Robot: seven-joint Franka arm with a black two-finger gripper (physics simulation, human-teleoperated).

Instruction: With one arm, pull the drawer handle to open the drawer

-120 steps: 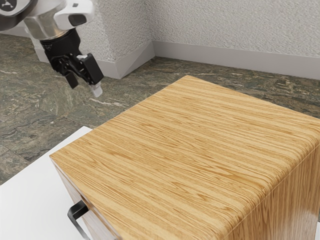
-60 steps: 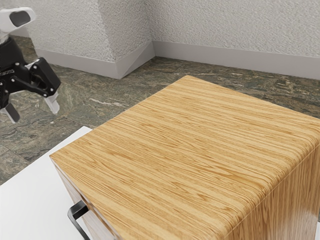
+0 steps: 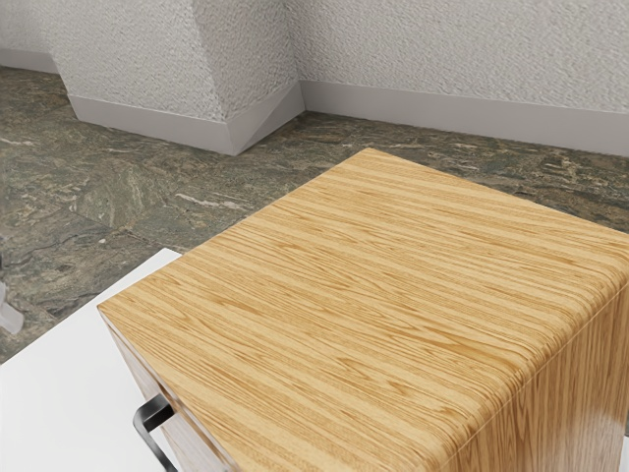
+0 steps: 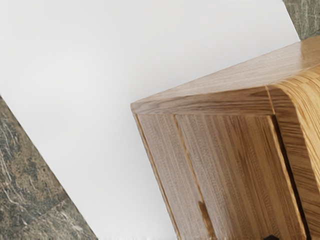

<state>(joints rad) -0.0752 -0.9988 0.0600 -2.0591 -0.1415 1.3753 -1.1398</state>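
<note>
One pale tip of the fingers (image 3: 7, 317) is being lowered past the exterior view's nine o'clock edge, and their spread cannot be told. The drawer handle (image 3: 143, 425), at seven o'clock, is being approached, with the drawer front (image 4: 225, 175) being faced and not yet pulled.

No writing, label, number or sign is readable on the wooden cabinet (image 3: 393, 295) or the white tabletop (image 3: 59, 393).

A plain indoor room is suggested, more home than workshop: rough white plastered walls (image 3: 442, 39) are edged by a grey skirting board (image 3: 462, 113), the floor (image 3: 147, 197) is laid in dark veined stone, and a wooden cabinet (image 3: 393, 295) is set on a white table (image 3: 59, 393).
</note>
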